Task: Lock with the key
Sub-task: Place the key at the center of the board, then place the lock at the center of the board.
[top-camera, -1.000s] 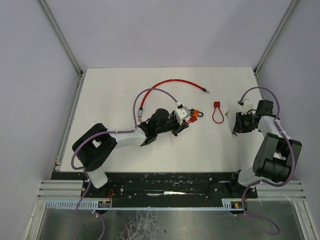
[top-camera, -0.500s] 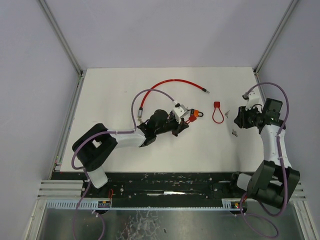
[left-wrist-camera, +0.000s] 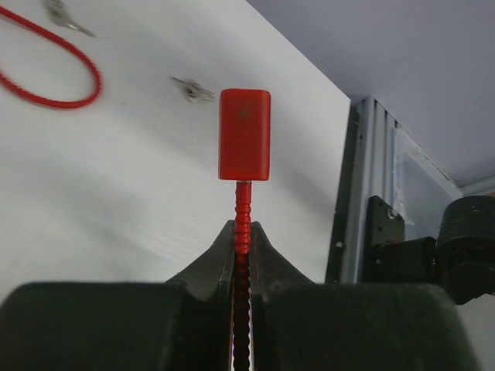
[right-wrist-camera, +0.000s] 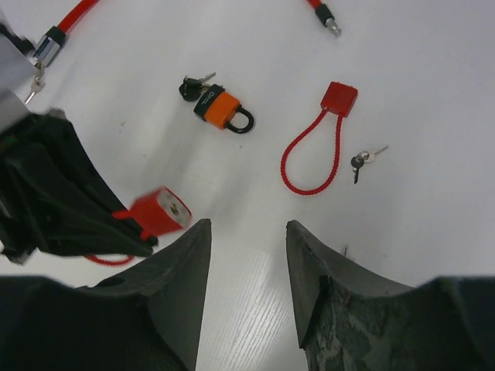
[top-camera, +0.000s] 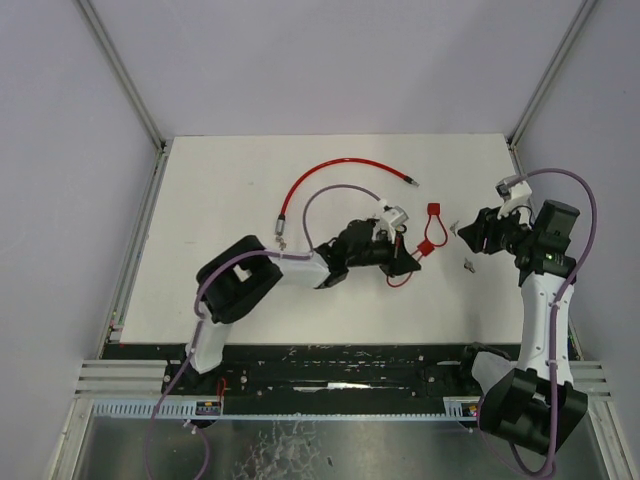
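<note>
My left gripper (left-wrist-camera: 243, 229) is shut on the ribbed red cable of a cable lock. Its red block body (left-wrist-camera: 244, 134) sticks out ahead of the fingertips and shows, lifted off the table, in the right wrist view (right-wrist-camera: 158, 212). From above, the left gripper (top-camera: 405, 258) sits mid-table. A small key (right-wrist-camera: 362, 158) lies on the table right of a second red cable lock (right-wrist-camera: 339, 98). Another key (left-wrist-camera: 193, 89) lies nearer the right edge. My right gripper (right-wrist-camera: 247, 228) hangs open and empty above the table, right of the held lock (top-camera: 475, 235).
An orange padlock (right-wrist-camera: 220, 108) with keys in it lies behind the held lock. A long red cable (top-camera: 345, 165) curves across the back of the table. The table's right rail (left-wrist-camera: 360, 193) is close beyond the keys.
The left arm has swung right with the red cable lock, past the orange padlock. The right arm has lifted and moved slightly toward the back of the table, its jaws spreading wider.
</note>
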You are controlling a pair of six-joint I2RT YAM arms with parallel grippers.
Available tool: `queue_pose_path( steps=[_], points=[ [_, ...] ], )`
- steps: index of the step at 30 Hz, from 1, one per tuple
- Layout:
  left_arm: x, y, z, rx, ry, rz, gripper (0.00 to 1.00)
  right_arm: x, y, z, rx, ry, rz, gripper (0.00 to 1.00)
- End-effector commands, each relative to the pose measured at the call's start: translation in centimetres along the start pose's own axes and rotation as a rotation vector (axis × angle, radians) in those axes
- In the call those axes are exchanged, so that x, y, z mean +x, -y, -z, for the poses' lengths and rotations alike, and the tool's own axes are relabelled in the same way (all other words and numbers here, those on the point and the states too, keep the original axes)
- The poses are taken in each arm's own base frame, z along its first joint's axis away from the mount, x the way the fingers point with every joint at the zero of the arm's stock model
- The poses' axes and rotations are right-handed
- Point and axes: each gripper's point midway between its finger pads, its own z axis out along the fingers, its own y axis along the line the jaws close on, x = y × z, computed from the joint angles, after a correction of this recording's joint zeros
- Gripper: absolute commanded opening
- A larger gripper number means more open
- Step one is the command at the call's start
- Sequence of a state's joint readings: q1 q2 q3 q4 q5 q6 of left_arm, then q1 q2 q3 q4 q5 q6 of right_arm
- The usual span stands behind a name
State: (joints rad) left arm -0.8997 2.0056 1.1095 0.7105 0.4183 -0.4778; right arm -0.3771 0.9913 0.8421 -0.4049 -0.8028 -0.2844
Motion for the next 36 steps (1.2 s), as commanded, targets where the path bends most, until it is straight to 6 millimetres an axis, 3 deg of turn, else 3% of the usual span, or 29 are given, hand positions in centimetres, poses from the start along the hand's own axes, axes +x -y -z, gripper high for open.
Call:
queue_pose_path(
  steps=[1, 5, 13, 20, 25, 30, 36],
  points=[
    [-0.3, 2.5, -3.4, 0.073, 0.002, 0.095, 0.00, -2.5, 1.5, 1.0, 0.110, 0.082, 0.026, 0.51],
    [0.2, 1.1, -5.5, 0.012, 0.006, 0.155, 0.00, -2.4, 3.2, 1.3, 0.207, 0.085, -0.009, 0.52],
    [2.1, -1.4, -9.7, -0.075, -0.022, 0.303, 0.06, -2.4, 4.2, 1.6, 0.261, 0.093, -0.035, 0.54],
    [3.9, -1.5, -12.3, -0.049, -0.098, 0.333, 0.14, -2.2, 4.4, 1.5, 0.263, 0.088, -0.040, 0.54],
    [5.7, -1.1, -14.0, -0.070, -0.189, 0.228, 0.31, -2.1, 4.5, 1.5, 0.263, 0.087, -0.038, 0.54],
    [5.1, -1.4, -14.0, -0.143, -0.197, 0.082, 0.54, -2.2, 4.5, 1.6, 0.262, 0.089, -0.038, 0.54],
    [1.8, -2.5, -11.7, -0.269, -0.140, -0.085, 0.60, -2.1, 4.7, 1.7, 0.273, 0.087, -0.040, 0.54]
  ],
)
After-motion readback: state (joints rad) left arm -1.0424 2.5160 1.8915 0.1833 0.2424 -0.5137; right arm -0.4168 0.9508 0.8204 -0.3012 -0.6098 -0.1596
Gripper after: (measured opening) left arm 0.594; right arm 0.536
